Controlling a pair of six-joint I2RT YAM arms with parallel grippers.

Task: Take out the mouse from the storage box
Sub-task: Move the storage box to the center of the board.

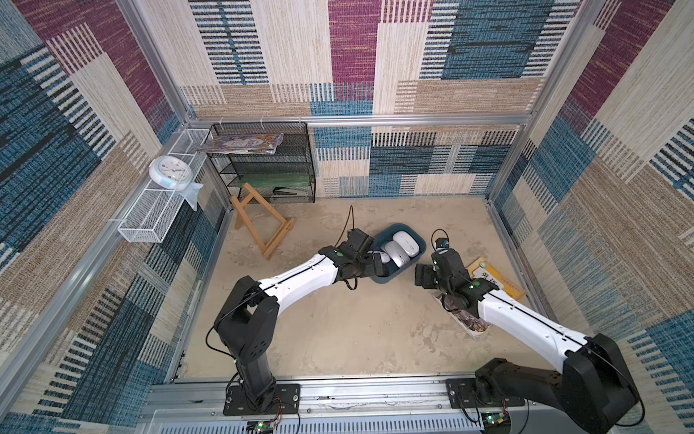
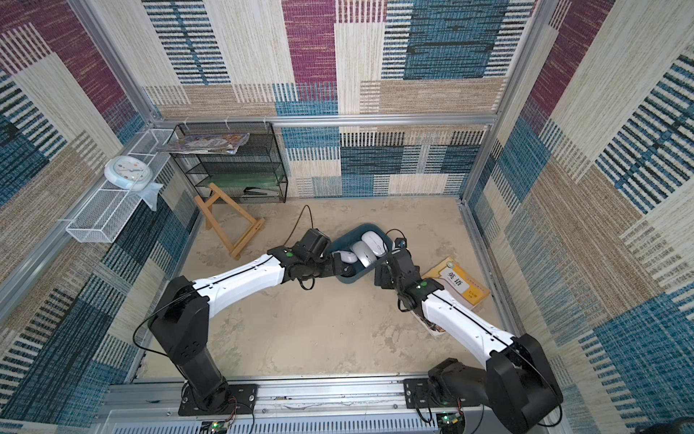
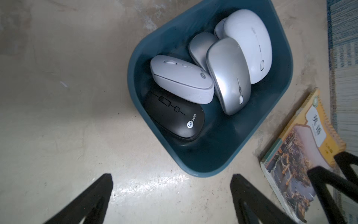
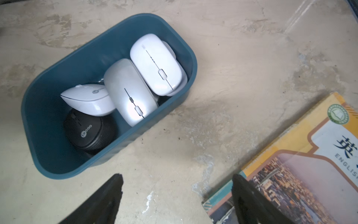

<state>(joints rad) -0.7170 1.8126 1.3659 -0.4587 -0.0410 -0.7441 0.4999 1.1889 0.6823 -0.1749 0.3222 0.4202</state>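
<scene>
The dark teal storage box [image 1: 385, 236] [image 2: 370, 226] [image 3: 222, 139] [image 4: 48, 108] stands mid-table. Several mice lie in it: a black mouse [image 3: 174, 118] [image 4: 89, 133], a pale grey one [image 3: 180, 79] [image 4: 89, 100], a silver one [image 3: 228, 75] [image 4: 129, 91] [image 1: 395, 252] and a white one [image 3: 249, 44] [image 4: 157, 64] [image 1: 406, 242]. My left gripper [image 1: 379, 266] [image 2: 343, 266] [image 3: 172, 178] hangs open above the box's near left end, with nothing between its fingers. To the box's right my right gripper [image 1: 422, 276] [image 2: 383, 276] [image 4: 176, 178] is open and empty, partly over a book.
A yellow English book [image 1: 499, 280] [image 4: 310, 155] lies right of the box, partly under the right arm. A wooden easel [image 1: 263, 225] lies at the back left, before a black mesh rack [image 1: 270, 165]. A white wire basket [image 1: 157, 210] and a clock [image 1: 171, 171] hang on the left wall.
</scene>
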